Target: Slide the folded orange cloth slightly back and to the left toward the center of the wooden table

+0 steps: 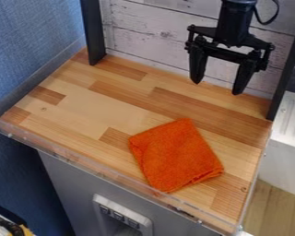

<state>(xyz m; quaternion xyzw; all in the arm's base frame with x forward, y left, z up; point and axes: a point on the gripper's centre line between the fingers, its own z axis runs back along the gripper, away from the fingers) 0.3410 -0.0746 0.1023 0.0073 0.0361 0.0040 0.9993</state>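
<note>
Blue covers the wall, well to the left of the orange cloth, which lies folded on the counter. Low on that same side, well apart from the cloth, a black cable shows. The counter is of light and dark wood strips, with a clear plastic rim that passes in front of the cloth. A black post stands behind and left of the cloth; white weathered planks back the counter behind it. Below the cloth, a socket strip sits on a grey panel. The gripper hangs behind and right of the cloth, apart from it, fingers spread and holding nothing. Farther right are a second black post, a wooden floor and a white ribbed surface.
</note>
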